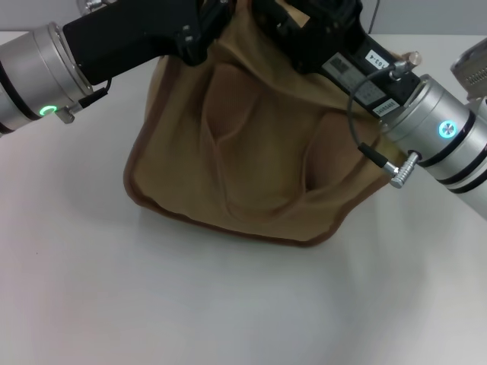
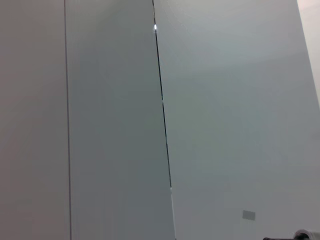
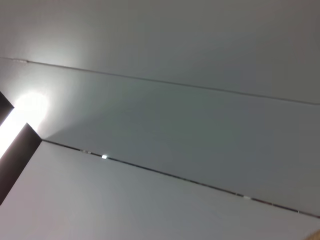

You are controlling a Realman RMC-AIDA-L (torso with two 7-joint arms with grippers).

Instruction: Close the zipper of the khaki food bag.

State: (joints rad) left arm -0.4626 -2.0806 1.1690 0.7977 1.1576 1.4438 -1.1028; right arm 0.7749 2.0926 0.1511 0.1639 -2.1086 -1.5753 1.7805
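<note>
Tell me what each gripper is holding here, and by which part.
Cannot be told. Both arms reach the top edge of the khaki food bag, left at its left corner, right close beside the left gripper, but their fingertips and the zipper are out of view.

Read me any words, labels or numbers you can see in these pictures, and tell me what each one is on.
"53-A", roughly: white sticker on the right arm near the right gripper; partly cut off, uncertain.
Second white label on that arm: print too small to read.
khaki food bag: no text.
Both wrist views: no text.
</note>
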